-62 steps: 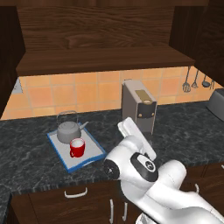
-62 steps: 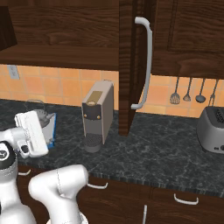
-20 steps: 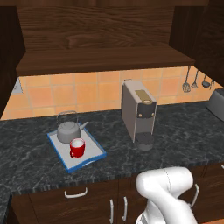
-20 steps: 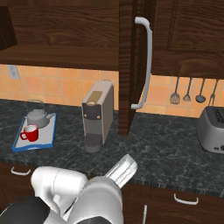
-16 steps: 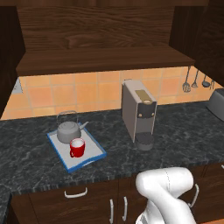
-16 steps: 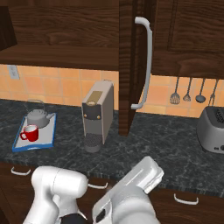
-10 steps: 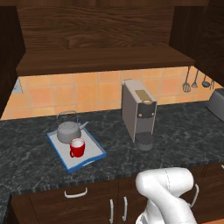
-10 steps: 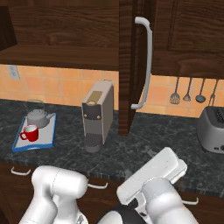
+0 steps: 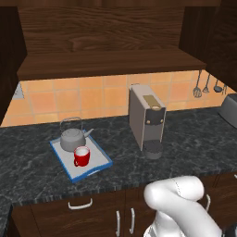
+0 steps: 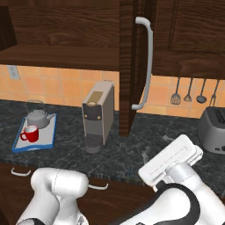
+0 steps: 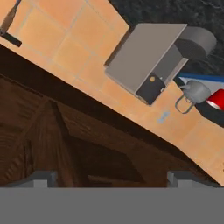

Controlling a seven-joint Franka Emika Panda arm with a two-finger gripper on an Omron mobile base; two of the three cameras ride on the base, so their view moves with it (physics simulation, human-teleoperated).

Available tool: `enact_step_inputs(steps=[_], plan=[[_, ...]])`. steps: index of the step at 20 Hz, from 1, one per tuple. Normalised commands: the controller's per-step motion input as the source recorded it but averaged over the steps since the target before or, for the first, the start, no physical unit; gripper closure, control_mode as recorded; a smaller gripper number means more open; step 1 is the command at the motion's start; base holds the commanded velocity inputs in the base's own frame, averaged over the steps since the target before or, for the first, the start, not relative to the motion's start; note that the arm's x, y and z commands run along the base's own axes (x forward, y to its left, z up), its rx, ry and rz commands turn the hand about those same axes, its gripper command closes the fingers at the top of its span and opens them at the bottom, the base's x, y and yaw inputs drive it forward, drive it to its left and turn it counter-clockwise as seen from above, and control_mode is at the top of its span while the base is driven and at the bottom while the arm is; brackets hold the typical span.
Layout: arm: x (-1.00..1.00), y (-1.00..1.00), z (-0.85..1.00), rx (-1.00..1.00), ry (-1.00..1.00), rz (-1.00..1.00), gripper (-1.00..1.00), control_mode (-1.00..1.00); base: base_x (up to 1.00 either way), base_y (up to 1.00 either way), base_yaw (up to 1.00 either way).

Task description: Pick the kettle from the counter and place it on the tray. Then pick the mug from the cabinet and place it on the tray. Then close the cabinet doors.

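arm's folded down low in front of the base, white elbow bulging at the bottom of both base views, and the gripper [image 11: 112, 178] has its two finger tips spread wide apart with nothing between them

Counter [image 9: 194, 139] bears tray [image 9: 102, 163], coffee machine [image 9: 146, 118], toaster [image 10: 212, 129].

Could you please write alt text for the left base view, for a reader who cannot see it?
A blue-rimmed tray on the dark counter holds the grey kettle and, in front of it, the red mug. To their right stands a boxy coffee machine. Above, the wall cabinet is open, its wide shelf bare, and the robot's white arm rises at lower right.
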Motion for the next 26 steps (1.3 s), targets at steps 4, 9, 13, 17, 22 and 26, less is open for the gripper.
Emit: enact_step_inputs(steps=[4, 9, 13, 17, 22, 26], plan=[[0.43, -0.46, 0.09, 0.03, -0.07, 0.32, -1.0, -1.0, 0.0, 0.0, 0.0], [0.37, -0.18, 0.3, 0.0, 0.0, 0.24, -1.0, -1.0, 0.0, 0.0, 0.0], [0.33, -0.01, 0.31, 0.0, 0.0, 0.2, -1.0, -1.0, 0.0, 0.0, 0.0], [0.01, 0.25, 0.35, -0.07, 0.0, 0.16, -1.0, -1.0, 0.0, 0.0, 0.0], [-0.03, 0.61, 0.36, -0.17, 0.0, 0.13, -1.0, -1.0, 0.0, 0.0, 0.0], [-0.08, 0.89, 0.37, -0.23, 0.0, 0.06, -1.0, -1.0, 0.0, 0.0, 0.0]])
